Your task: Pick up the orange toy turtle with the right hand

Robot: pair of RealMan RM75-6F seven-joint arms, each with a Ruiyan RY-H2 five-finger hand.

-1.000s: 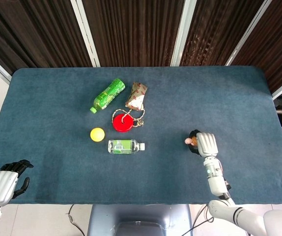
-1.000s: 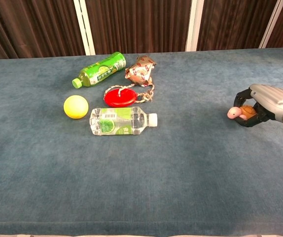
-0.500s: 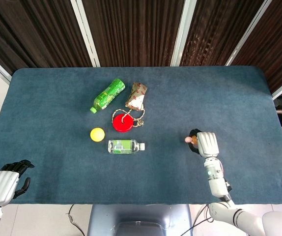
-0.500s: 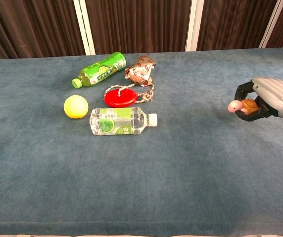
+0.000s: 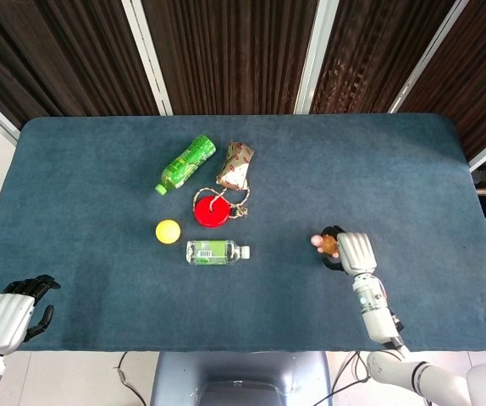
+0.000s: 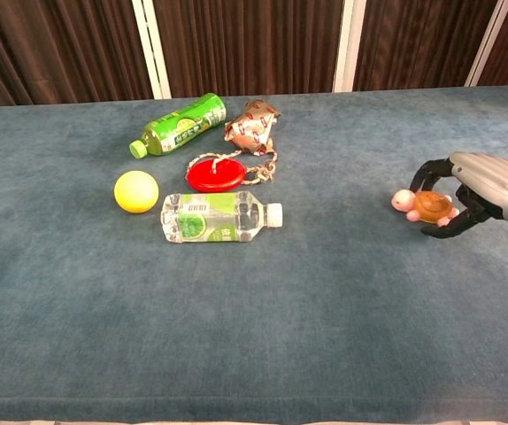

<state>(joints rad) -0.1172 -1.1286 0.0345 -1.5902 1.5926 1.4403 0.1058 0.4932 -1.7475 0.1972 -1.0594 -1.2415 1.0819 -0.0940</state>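
Observation:
The orange toy turtle with a pink head sits loosely in my right hand, lifted a little above the blue table. In the head view the turtle pokes out to the left of the right hand, whose fingers curl around it. My left hand hangs at the table's near left corner, holding nothing, with its fingers bent; the chest view does not show it.
Left of centre lie a green bottle, a snack packet, a red disc with a cord, a yellow ball and a clear water bottle. The table's blue cloth spreads between them and the right hand.
The right hand has opened its fingers around the turtle, so that the turtle's shell now shows more in the chest view. The left hand has stayed put.

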